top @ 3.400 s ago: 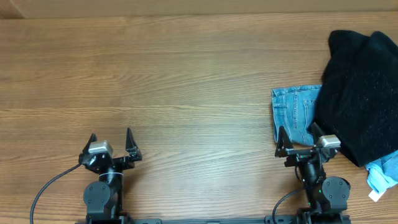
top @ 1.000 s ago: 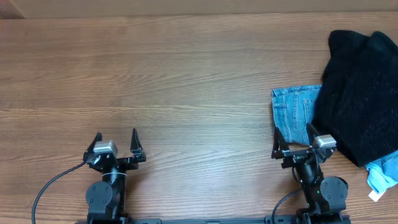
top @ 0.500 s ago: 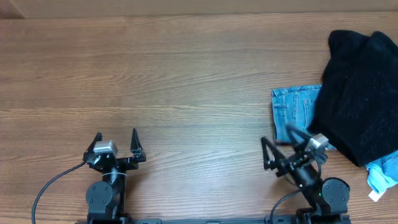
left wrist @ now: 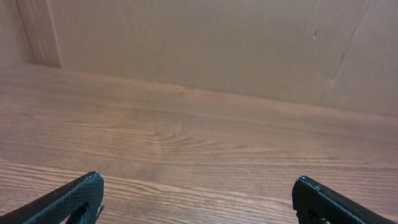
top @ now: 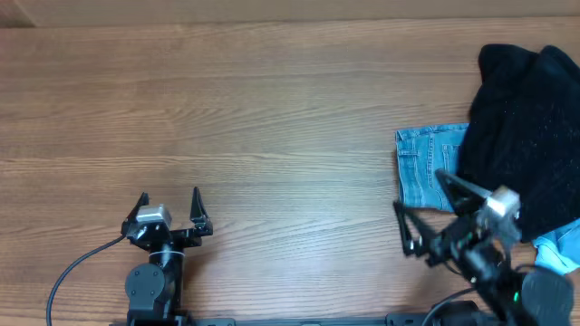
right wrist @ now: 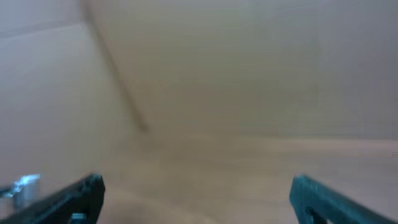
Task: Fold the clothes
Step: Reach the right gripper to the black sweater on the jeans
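Covering part of the denim, the black garment lies crumpled.

We see that the right gripper has risen and turned (its wrist picture is blurred), one finger now over the light-blue denim.
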